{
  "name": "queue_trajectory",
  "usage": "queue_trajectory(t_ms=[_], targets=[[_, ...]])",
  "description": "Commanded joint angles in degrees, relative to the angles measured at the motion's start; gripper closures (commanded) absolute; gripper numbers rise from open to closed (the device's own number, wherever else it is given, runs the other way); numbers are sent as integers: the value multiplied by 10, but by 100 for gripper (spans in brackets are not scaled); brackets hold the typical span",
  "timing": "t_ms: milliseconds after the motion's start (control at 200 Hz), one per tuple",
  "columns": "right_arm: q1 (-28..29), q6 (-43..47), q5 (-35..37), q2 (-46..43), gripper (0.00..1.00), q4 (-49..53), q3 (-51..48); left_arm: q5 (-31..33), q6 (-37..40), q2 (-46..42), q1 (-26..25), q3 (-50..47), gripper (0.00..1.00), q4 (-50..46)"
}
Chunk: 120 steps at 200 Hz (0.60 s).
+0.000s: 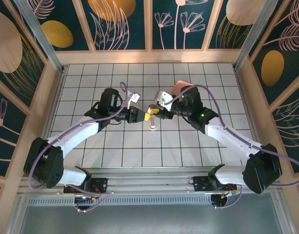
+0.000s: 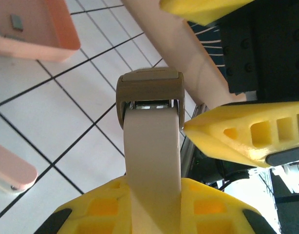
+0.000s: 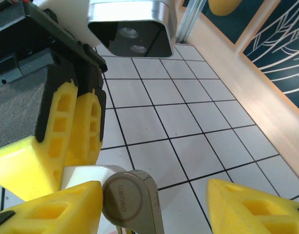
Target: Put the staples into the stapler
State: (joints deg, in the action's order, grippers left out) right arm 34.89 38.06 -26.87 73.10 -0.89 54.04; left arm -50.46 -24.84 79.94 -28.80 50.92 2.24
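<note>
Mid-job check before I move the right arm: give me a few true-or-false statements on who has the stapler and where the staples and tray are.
1. The left gripper is shut on the stapler. True.
2. The right gripper is clamped shut on the stapler. False: its jaws stand open, one finger on either side of the stapler's grey end.
3. The staples lie in the pink tray. True.
4. The tray sits beside the left arm's base. False: in the top view it lies on the tiles just beyond the right arm, near its wrist and away from both bases.
</note>
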Motion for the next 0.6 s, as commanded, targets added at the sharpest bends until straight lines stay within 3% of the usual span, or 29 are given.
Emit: queue_trajectory(t_ms=[0, 105, 180, 405, 596], targets=[[3, 41, 2, 16, 47, 34, 26, -27, 11, -3, -4, 22, 96, -14], [2, 46, 5, 24, 59, 46, 34, -28, 14, -2, -4, 26, 96, -23], [2, 54, 2, 25, 63, 56, 36, -27, 18, -2, -3, 32, 96, -33], [-15, 73, -21, 0, 47, 102, 35, -17, 25, 5, -4, 40, 96, -47], [-21, 95, -22, -1, 44, 136, 45, -11, 32, 10, -4, 45, 96, -58]])
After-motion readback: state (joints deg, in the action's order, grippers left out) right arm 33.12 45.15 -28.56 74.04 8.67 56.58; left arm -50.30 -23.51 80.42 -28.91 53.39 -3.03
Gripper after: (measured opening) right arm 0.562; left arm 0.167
